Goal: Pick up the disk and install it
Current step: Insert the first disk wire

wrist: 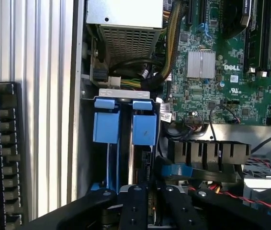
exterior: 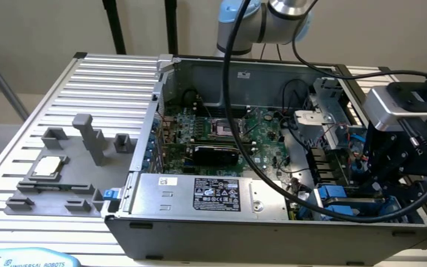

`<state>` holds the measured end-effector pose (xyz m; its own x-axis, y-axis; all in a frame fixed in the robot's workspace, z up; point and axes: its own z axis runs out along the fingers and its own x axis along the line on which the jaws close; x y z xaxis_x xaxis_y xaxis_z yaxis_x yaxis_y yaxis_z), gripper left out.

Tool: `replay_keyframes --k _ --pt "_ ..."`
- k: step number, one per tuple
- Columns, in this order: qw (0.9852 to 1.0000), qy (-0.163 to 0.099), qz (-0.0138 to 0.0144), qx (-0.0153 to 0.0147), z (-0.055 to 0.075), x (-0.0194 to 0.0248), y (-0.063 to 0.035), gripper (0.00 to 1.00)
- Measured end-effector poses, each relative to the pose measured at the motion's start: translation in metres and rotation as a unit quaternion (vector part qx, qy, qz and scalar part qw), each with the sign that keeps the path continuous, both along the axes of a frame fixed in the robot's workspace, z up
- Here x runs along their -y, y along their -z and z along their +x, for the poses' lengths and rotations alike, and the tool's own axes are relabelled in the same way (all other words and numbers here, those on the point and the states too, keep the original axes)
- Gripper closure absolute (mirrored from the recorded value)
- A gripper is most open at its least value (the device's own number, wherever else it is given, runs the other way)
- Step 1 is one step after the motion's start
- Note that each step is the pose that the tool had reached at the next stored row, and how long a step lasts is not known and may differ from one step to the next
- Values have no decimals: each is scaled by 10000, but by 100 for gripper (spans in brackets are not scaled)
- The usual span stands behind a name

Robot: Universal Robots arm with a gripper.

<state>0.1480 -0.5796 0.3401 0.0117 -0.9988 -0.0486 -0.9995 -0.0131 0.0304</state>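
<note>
Looking into the open computer case, you have the gripper down at the near corner on the exterior view's right, over the drive bay. In the wrist view two blue carriers stand side by side in that bay, and the one closer to the green circuit board is the disk: you can see its blue frame and a thin silver edge running down toward the black fingers. The fingers stand close together at the end of that disk, so the jaws read as nearly closed and not gripping it. The second blue carrier sits just beside it, toward the case wall. In the exterior view the blue carriers show low in the corner, just beside the silver box with the black label. Outside the case, on the exterior view's left, a grey tray rests on the slatted table with a small silver chip on it.
</note>
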Motion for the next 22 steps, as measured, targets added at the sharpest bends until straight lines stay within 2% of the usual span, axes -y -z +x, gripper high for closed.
replay_keyframes --k 7,13,16,19,22 --pt "9999 129 -78 0 0 -8 2 84" --pt "9997 208 -87 -1 -1 -45 9 84" --pt "9997 230 -106 0 0 -46 14 84" --pt "9996 240 -142 0 0 -46 15 84" --pt "9995 241 -190 1 0 -47 20 84"
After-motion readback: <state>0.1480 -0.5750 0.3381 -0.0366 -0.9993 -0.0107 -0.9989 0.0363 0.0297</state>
